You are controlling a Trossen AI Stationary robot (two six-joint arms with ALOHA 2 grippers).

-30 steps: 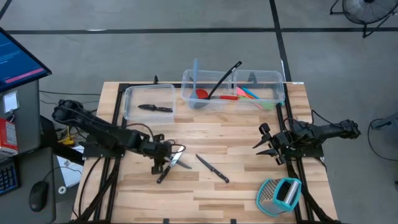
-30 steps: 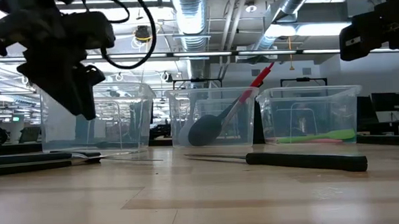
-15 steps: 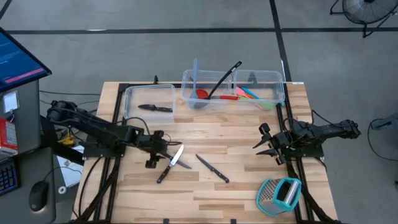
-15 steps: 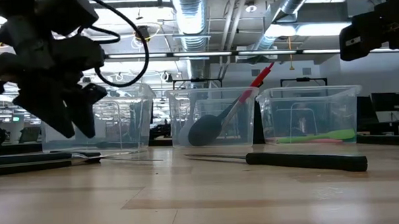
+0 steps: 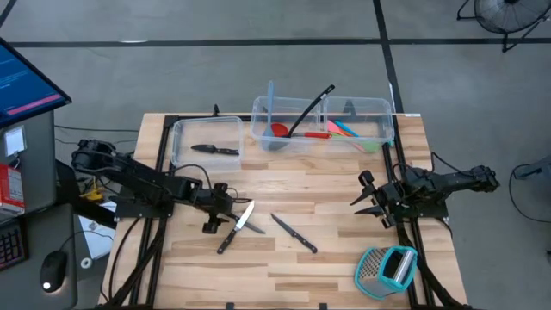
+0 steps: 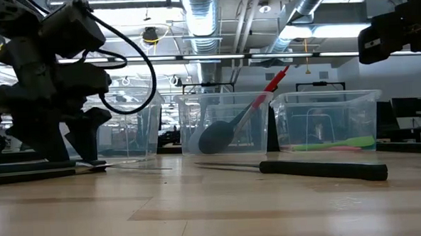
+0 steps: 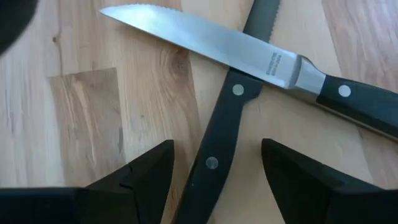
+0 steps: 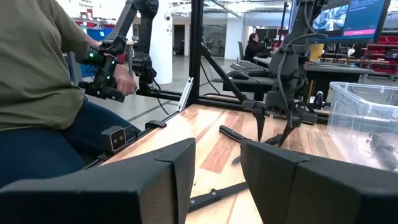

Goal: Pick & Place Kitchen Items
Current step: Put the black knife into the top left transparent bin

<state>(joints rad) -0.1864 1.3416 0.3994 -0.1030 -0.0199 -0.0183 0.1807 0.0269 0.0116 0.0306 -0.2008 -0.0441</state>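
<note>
Left gripper (image 5: 215, 219) down at the board, fingers spread wide over two crossed knives, gripping nothing.

Through the left wrist camera the two dark fingertips (image 7: 144, 175) straddle the black riveted handle of the lower knife (image 7: 219, 157), and a serrated knife (image 7: 249, 56) lies across it with small maker's print on the blade, too fine to read. From above, a third knife (image 5: 294, 232) lies alone just to the right of that pair on the wooden table (image 5: 327, 267). Right gripper (image 5: 372, 201) waits near the right edge, its fingers parted and empty. Nearer the front corner sits the teal-framed grater (image 5: 387, 269). Farther back, a fourth knife (image 5: 215, 150) lies in the left clear bin (image 5: 176, 138), while the red spoon (image 5: 297, 133) and black spoon (image 5: 310, 108) rest in the middle bin (image 5: 258, 116).
</note>
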